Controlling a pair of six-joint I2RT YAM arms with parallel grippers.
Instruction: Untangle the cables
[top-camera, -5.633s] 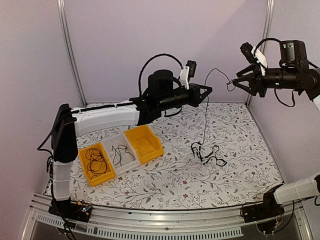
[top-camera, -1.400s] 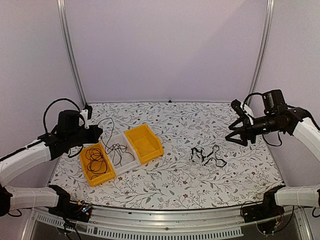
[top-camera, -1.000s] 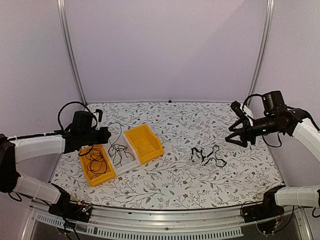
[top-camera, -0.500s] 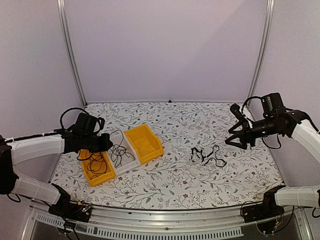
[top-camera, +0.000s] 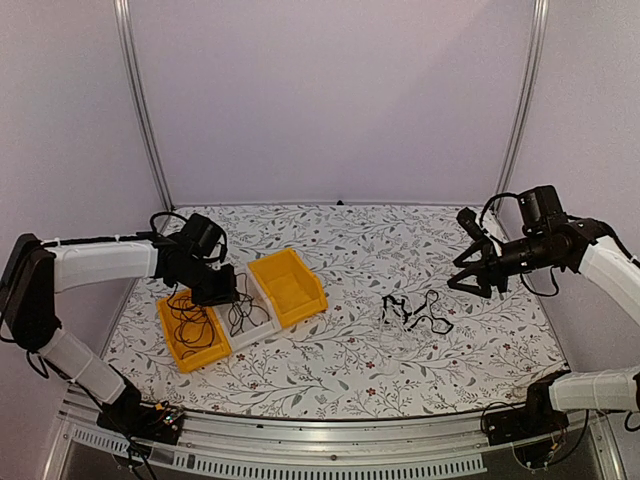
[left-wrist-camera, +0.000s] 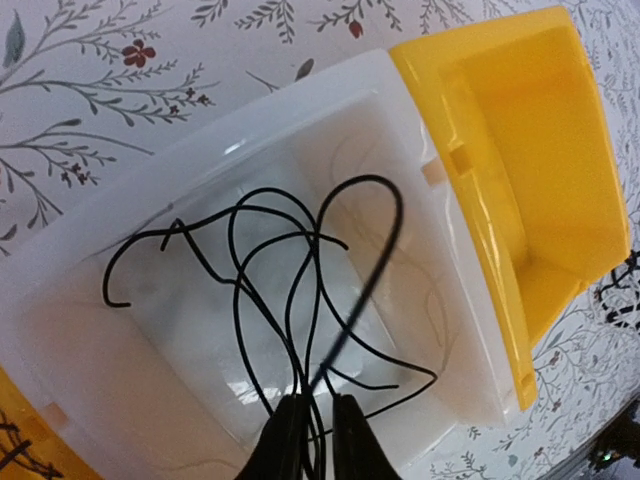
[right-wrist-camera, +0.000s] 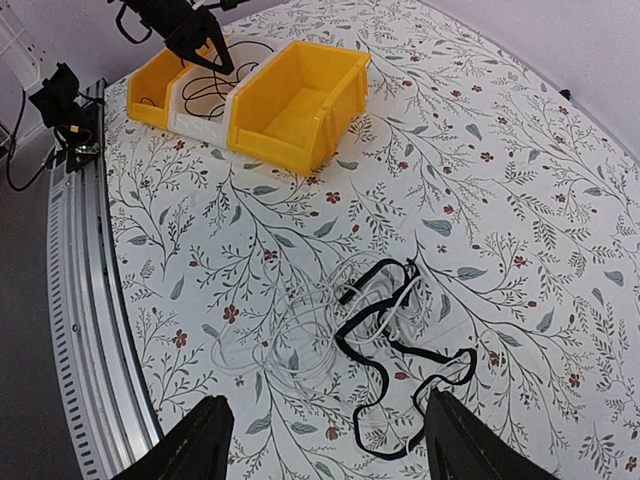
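A thin black cable (left-wrist-camera: 233, 262) lies looped in the white bin (left-wrist-camera: 120, 400), and its strands run up between the fingers of my left gripper (left-wrist-camera: 318, 408), which is opening just above the bin (top-camera: 266, 322). On the table at centre right lies a tangle: a black cable (right-wrist-camera: 398, 342) wound through a pale cable (right-wrist-camera: 290, 335). My right gripper (right-wrist-camera: 325, 402) hangs open above this tangle (top-camera: 415, 312), apart from it. From above, the left gripper (top-camera: 228, 296) is at the bins and the right gripper (top-camera: 466, 279) is at the right.
A yellow bin (top-camera: 166, 318) holding a coiled black cable stands left of the white bin. Another yellow bin (top-camera: 292, 286) with nothing in it stands on the white bin's right side. The table's metal rail (right-wrist-camera: 85, 300) runs along the near edge.
My left gripper has swung left and down from high above the table to the white bin, laying the black cable's loops into it. The right gripper has come down.
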